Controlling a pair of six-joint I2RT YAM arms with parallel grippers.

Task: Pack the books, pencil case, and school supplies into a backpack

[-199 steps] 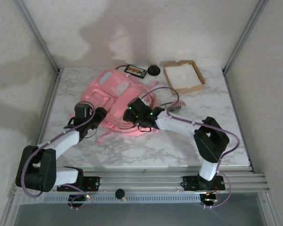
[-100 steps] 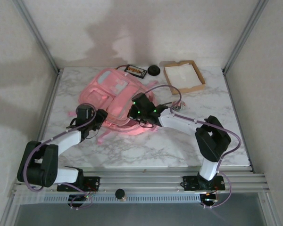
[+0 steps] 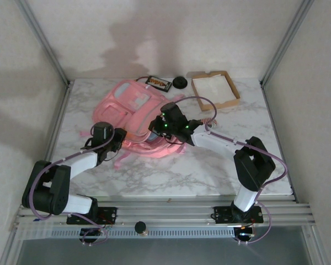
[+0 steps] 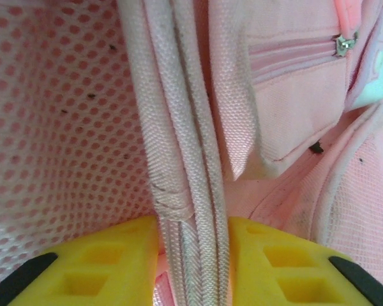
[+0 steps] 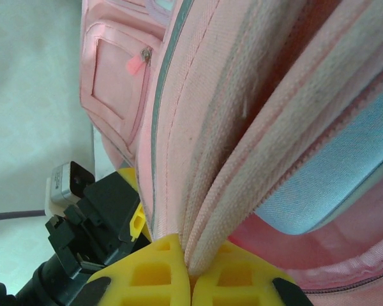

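pink backpack (image 3: 135, 105), rim in right hand (image 5: 190, 271); inside partly in view

Large soft pink backpack (image 3: 133, 110) with pale grey-blue panels, slumped on the marble table (image 3: 209, 165), front pockets facing up. Pinched at its near right edge by the right tool (image 5: 190, 269): zipped seam and pink fabric squeezed between the yellow fingers, a light blue thing inside just right of them, a zipped pocket up and to the left. Woven pink strap (image 4: 185, 159) running straight between the fingers of the left tool (image 4: 193, 255), touching both, pink mesh to its left. Dark brown book (image 3: 158, 83) with gold print, flat on the table well beyond both tools, just past the backpack's far edge.
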